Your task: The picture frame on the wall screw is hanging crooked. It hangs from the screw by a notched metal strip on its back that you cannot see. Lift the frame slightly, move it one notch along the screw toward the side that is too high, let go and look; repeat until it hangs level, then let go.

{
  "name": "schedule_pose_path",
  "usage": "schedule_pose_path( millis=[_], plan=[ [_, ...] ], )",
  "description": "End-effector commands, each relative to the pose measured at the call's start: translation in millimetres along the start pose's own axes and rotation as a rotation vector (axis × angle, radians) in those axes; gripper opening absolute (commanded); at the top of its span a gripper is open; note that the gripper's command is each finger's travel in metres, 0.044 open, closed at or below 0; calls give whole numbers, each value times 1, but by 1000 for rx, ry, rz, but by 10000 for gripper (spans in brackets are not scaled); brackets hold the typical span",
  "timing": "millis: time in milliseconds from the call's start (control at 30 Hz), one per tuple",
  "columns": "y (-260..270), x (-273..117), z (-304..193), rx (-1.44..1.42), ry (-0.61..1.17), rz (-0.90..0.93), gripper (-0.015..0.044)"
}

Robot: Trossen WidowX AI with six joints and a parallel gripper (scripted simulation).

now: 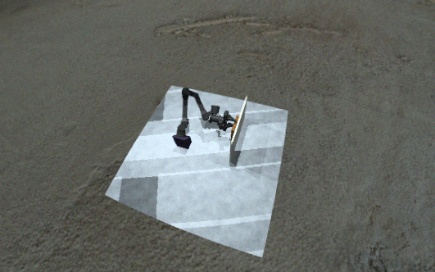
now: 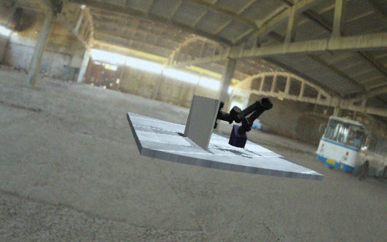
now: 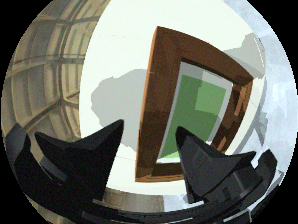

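The picture frame [image 1: 233, 134] [image 3: 167, 45] has a brown wooden border around a white mat and green picture. It hangs on the arm's side of the upright white panel [image 1: 243, 110] [image 2: 202, 116] [image 3: 120, 45]. In the wrist view its top edge slopes down to the right; the wide lens and slanted view leave its true tilt unclear. My gripper [image 1: 233, 123] [image 3: 150, 127] is open, its fingertips close in front of the frame. In the wrist view the left fingertip is outside the frame's left bar, the right one over the green picture; contact cannot be told. Screw and notched strip are hidden.
The panel stands on a pale, marbled slab [image 1: 205, 197] [image 2: 160, 143]. The arm's dark purple base [image 1: 182, 141] [image 2: 237, 137] stands on the slab, facing the panel's picture side. Shadows of the arm fall on the panel. A hall and a bus [image 2: 337, 146] form the background.
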State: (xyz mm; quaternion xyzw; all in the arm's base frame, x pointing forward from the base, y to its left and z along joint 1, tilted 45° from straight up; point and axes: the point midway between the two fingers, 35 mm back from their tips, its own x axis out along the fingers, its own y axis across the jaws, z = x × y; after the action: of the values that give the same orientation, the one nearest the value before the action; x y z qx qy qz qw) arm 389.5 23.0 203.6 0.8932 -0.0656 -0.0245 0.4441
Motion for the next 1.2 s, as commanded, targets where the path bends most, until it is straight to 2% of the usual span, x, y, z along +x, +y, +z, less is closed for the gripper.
schedule_pose_path(
  millis=[0, 467, 700, 933, 967, 1167],
  plan=[
    [1, 0, -1, 3, 4, 1, 260],
    [1, 0, -1, 3, 4, 1, 260],
    [1, 0, -1, 3, 4, 1, 76],
    [1, 0, -1, 3, 4, 1, 30],
    [1, 0, -1, 3, 4, 1, 3],
    [1, 0, -1, 3, 4, 1, 0]
  ],
)
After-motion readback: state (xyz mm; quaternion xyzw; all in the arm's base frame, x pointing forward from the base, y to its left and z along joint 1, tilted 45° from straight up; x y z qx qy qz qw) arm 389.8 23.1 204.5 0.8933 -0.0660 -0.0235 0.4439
